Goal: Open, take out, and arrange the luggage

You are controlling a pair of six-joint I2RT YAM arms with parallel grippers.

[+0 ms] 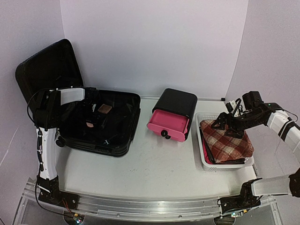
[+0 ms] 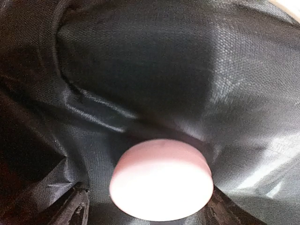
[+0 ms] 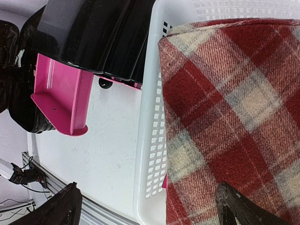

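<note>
Two arms: the left one reached down into the luggage (image 1: 125, 137); the right one stretched out over a white basket (image 3: 150, 117).
Luggage: it lay open on the table (image 1: 154, 164), all around the left jaws, with its lid (image 1: 47, 65) standing up behind them against the wall.
Left gripper (image 2: 147, 208): the jaws stood apart, low against the black lining (image 2: 187, 79).
Pink disc (image 2: 159, 180): a round, flat piece sat between the left jaws. There was a gap at one finger (image 2: 77, 208), while the other side looked close to touching. I saw no clamp on it.
Right gripper (image 3: 150, 206): the jaws were spread wide, with nothing held.
Plaid cloth (image 3: 225, 103): red and cream, folded in the basket, it lay just under and ahead of the right jaws.
Drawer box (image 1: 178, 101): black, with its pink drawer (image 1: 166, 124) pulled out, it sat beyond the basket's wall, off to the side of the right jaws and well apart from the left ones.
</note>
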